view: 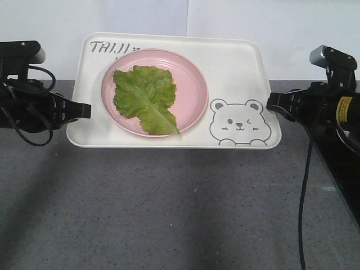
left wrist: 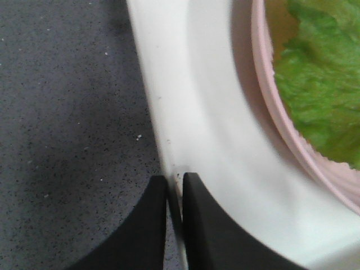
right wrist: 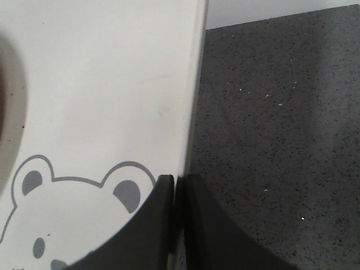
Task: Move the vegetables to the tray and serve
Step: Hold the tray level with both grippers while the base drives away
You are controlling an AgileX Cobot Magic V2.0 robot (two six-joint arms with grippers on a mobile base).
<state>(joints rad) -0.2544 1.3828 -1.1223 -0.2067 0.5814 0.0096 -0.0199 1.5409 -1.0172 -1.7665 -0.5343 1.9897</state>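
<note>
Grey speckled surface (view: 169,214) lies below the tray (view: 236,62). Left hand (left wrist: 175,185) and right hand (right wrist: 175,185) each pinch an opposite rim, a stiff, thin, likely slippery hold. Beyond, the light, limp vegetables (view: 145,97) lie on the pink plate (view: 191,73) inside the tray.

Even, fairly bright light falls on the speckled dark grey bench (view: 169,214), where soft broad shadows lie. Both wrist views are soft, and the black left claw (left wrist: 175,185) is blurred, a dim shadow spreading just left of it.
</note>
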